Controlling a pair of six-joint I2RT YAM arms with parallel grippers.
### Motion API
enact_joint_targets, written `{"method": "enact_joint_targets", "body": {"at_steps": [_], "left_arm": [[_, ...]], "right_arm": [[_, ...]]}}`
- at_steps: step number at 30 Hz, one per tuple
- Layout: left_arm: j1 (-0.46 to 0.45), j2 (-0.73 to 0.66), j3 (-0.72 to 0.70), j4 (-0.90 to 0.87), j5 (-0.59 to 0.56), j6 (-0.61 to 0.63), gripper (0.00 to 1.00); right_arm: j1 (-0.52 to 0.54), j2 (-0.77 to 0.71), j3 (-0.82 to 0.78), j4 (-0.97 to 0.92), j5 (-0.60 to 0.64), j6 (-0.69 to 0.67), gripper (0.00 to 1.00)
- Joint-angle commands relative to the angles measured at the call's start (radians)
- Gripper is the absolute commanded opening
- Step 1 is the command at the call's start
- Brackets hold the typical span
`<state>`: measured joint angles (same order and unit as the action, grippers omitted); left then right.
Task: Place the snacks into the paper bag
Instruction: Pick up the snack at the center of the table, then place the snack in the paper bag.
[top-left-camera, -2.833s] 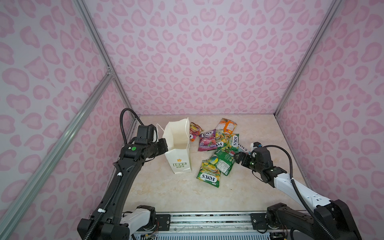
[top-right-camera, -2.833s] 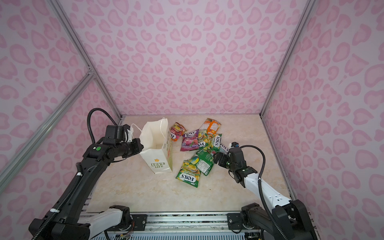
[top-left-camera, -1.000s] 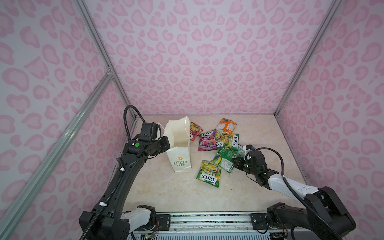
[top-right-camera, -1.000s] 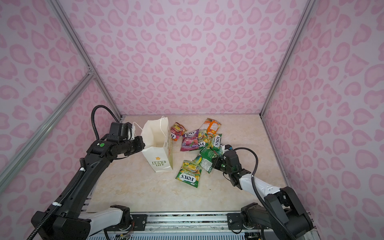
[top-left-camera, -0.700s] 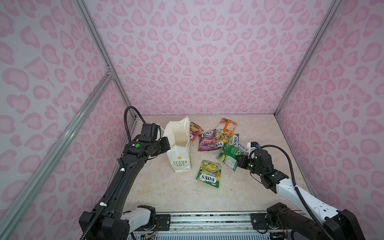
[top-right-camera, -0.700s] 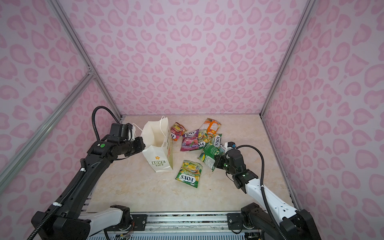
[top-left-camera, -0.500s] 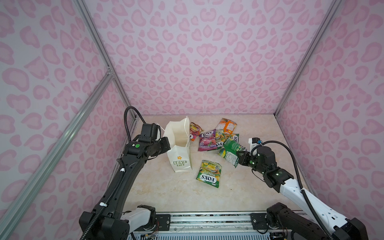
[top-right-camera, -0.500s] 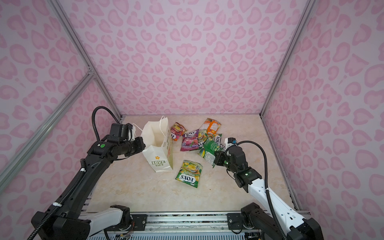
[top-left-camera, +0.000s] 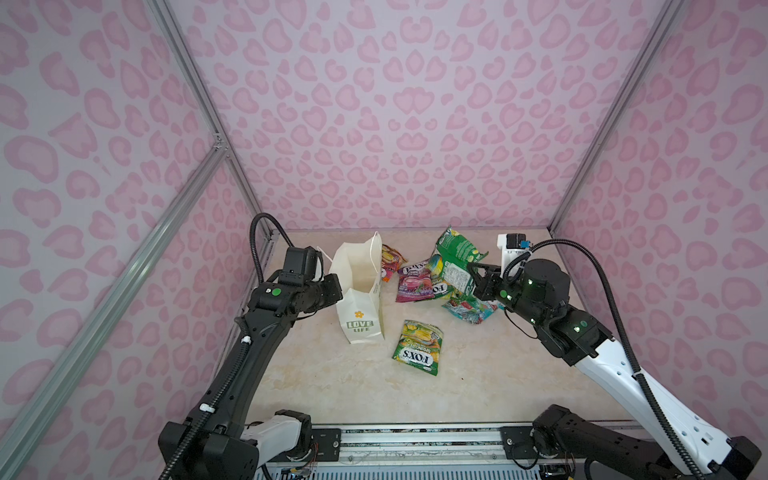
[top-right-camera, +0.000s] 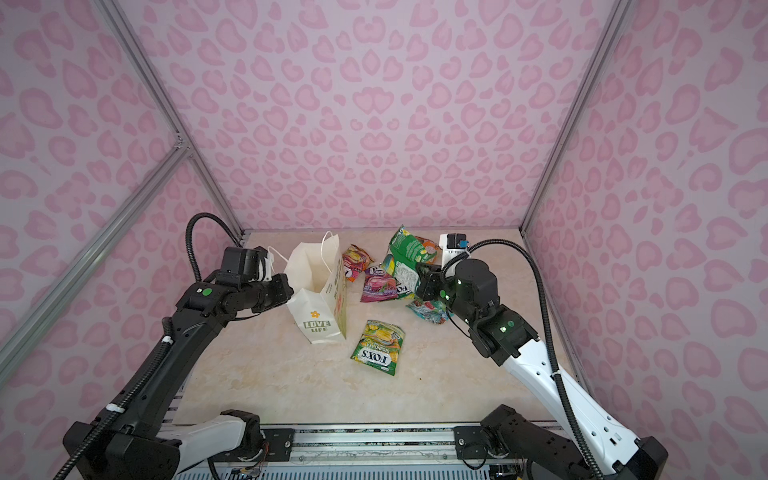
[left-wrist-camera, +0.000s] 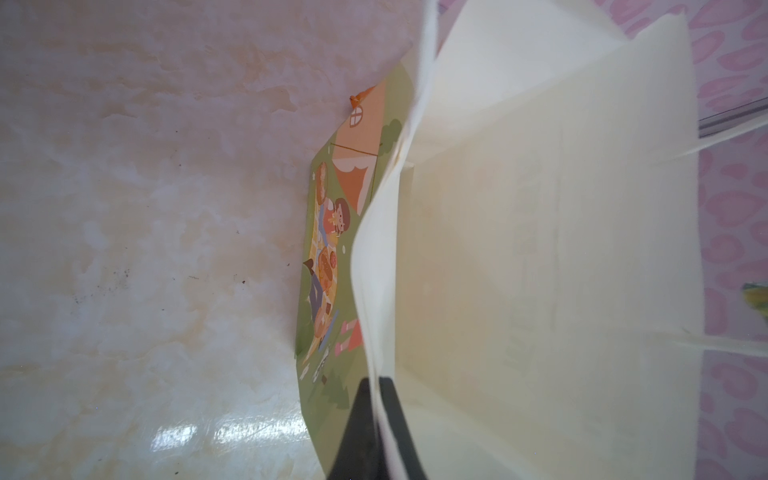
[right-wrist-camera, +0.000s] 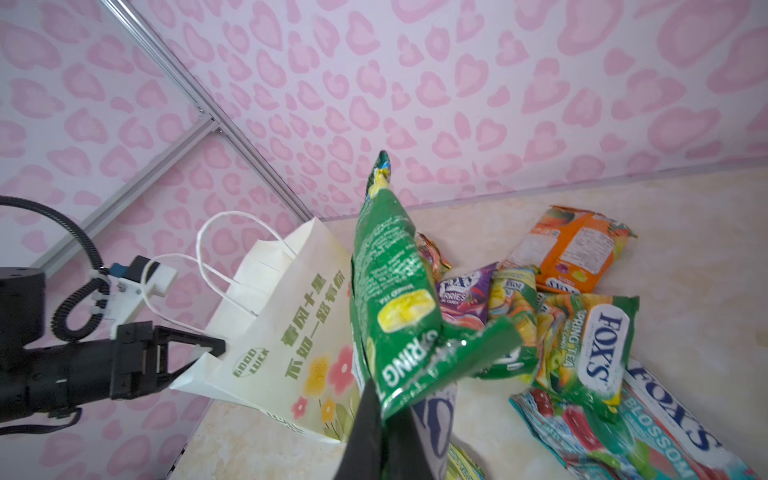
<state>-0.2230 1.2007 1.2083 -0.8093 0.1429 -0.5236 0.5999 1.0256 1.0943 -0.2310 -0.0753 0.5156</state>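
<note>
Our right claw (right-wrist-camera: 384, 409) pinches the packet (right-wrist-camera: 390, 291) by one corner; it may slip, or snag the bag (right-wrist-camera: 266, 316) our left claw (right-wrist-camera: 210, 347) clamps.

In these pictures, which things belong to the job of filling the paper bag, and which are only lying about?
Job:
- paper bag, edge pinched by the left gripper
- green packet, held by the right gripper
- lone green-yellow packet
- purple packet
- teal packet
- red packet

Not the job, fixtures only:
- table
- pink walls
- metal rail
</note>
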Motion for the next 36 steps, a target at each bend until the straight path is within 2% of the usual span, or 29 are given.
{"method": "enact_joint_targets", "body": {"at_steps": [1, 14, 21, 30, 36], "left_arm": [[-0.005, 0.007, -0.004, -0.045, 0.011, 0.008, 0.03], [-0.022, -0.005, 0.007, -0.041, 0.025, -0.016, 0.03], [-0.031, -0.009, 0.009, -0.023, 0.043, -0.071, 0.03], [-0.033, -0.047, -0.026, 0.02, 0.05, -0.197, 0.03], [-0.035, -0.058, -0.057, 0.064, 0.058, -0.261, 0.03]], "right_arm": [[0.046, 0.044, 0.086, 0.047, 0.047, -0.051, 0.0], [0.253, 0.312, 0.44, 0.076, 0.06, -0.138, 0.0], [0.321, 0.462, 0.593, 0.086, 0.138, -0.174, 0.0], [0.382, 0.654, 0.71, 0.069, 0.266, -0.152, 0.0], [0.41, 0.703, 0.69, 0.038, 0.379, -0.121, 0.0]]}}
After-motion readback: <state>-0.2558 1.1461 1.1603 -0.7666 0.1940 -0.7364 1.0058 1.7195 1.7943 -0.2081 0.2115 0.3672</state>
